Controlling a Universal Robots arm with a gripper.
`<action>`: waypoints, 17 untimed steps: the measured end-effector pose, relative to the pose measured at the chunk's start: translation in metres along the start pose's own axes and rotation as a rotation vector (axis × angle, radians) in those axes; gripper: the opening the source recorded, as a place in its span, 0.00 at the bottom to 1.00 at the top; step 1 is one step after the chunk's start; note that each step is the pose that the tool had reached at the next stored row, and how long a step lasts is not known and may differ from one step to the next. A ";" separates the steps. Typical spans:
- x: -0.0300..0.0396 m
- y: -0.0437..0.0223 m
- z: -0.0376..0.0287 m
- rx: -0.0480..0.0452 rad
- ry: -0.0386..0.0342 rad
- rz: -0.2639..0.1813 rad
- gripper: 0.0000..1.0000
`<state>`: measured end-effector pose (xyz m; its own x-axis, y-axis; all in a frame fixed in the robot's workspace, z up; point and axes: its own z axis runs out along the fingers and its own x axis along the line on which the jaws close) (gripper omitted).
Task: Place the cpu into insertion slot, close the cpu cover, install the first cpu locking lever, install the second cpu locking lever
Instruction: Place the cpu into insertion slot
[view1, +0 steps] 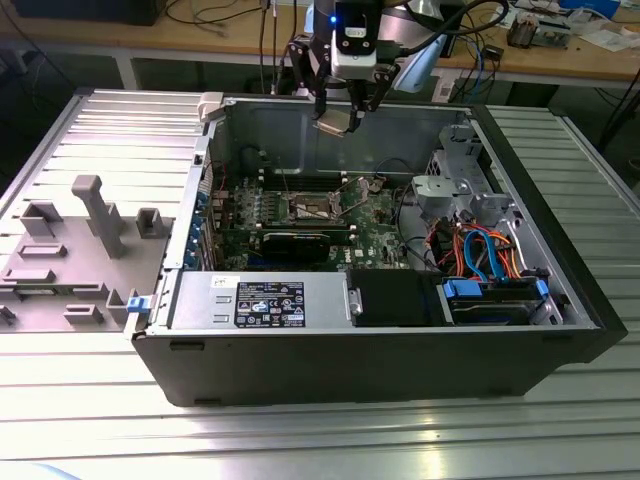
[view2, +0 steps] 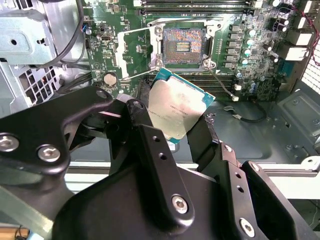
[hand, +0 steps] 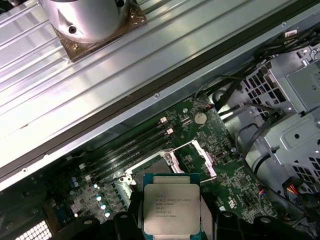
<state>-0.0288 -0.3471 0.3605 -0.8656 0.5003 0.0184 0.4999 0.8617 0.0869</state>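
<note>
My gripper (view1: 340, 118) hangs above the open computer case, shut on the cpu (view1: 335, 122), a small square chip with a silver-grey top. Both wrist views show the cpu (view2: 175, 110) (hand: 171, 207) clamped by its edges between the black fingers (view2: 145, 130) (hand: 131, 220), tilted and well above the board. The insertion slot (view1: 312, 208) (view2: 182, 45) (hand: 152, 170) lies bare on the green motherboard (view1: 385, 235), below the chip. The cpu cover (view2: 137, 52) (hand: 197, 160) stands swung open beside the slot. Thin wire levers (view2: 224, 84) are raised off the socket.
A black graphics card (view1: 300, 243) lies just in front of the socket, with a power supply (view1: 260, 300) nearer the case front. A metal drive cage (view1: 455, 190) and coloured cables (view1: 480, 250) crowd the exterior view's right. A grey fixture (view1: 90, 215) stands outside the case on the left.
</note>
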 end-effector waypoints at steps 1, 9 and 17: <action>0.0000 0.0000 0.0000 0.0000 -0.0001 0.002 0.54; 0.0000 0.0000 0.0001 -0.0003 -0.0013 0.015 0.54; 0.0000 0.0000 0.0004 -0.0009 -0.0040 0.046 0.54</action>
<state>-0.0288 -0.3471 0.3601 -0.8414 0.5401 0.0184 0.5395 0.8375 0.0869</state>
